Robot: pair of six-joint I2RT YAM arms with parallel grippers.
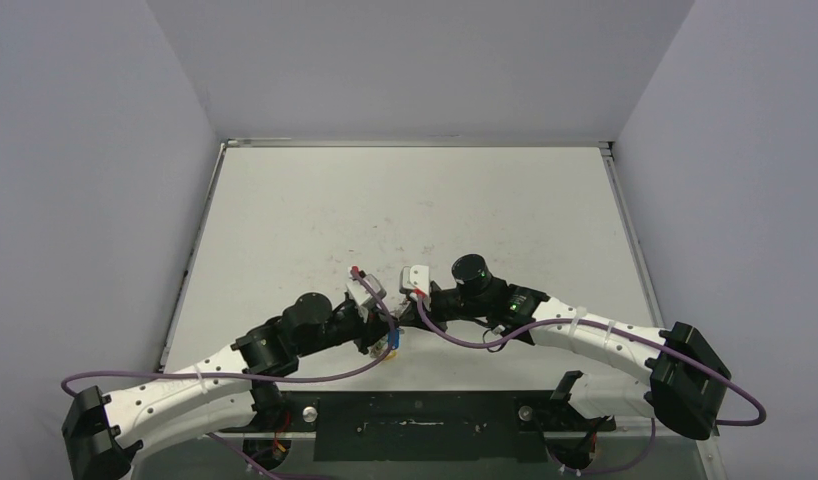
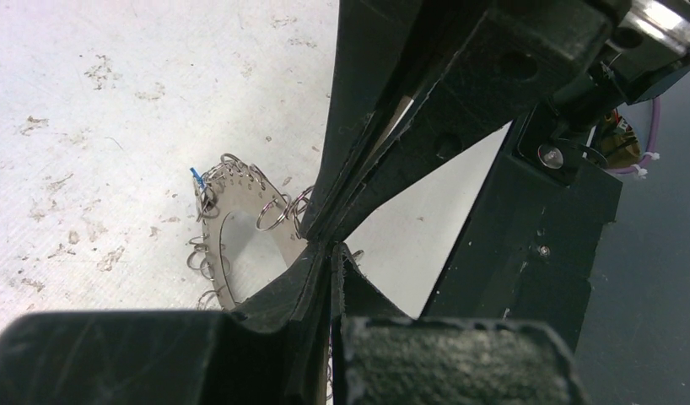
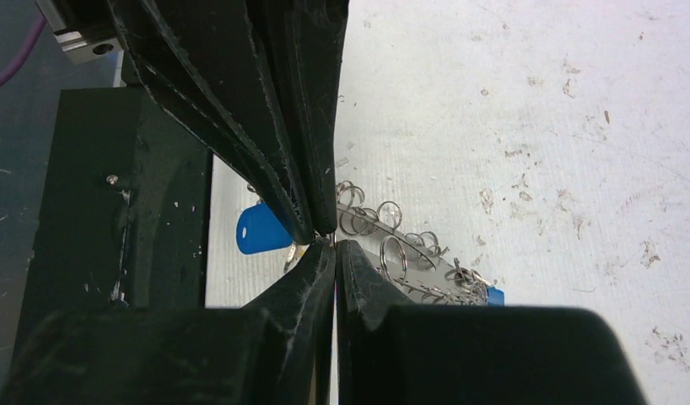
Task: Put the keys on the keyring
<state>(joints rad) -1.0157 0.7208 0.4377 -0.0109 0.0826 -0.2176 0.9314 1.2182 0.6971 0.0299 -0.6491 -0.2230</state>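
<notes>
Near the table's (image 1: 405, 200) front edge, midway between both bases: left claw (image 2: 331, 251) and right claw (image 3: 335, 245) tip to tip, each pressed together; whether pinching anything, not discernible. Just behind the tips, keyring (image 2: 240, 196) tilted, wire loops along its rim. Beside it, blue-tagged key (image 3: 259, 229); farther off, at the ring's far rim, second blue tag (image 3: 494, 295).

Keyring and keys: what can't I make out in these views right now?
Left wrist: large silver loop-edged metal keyring, near part covered by the shut left gripper; what it pinches is unclear.
Right wrist: blue oval plastic tag, its key hidden behind the left gripper's fingers.
Top view: keyring buried under both wrists; tags mere specks.
</notes>
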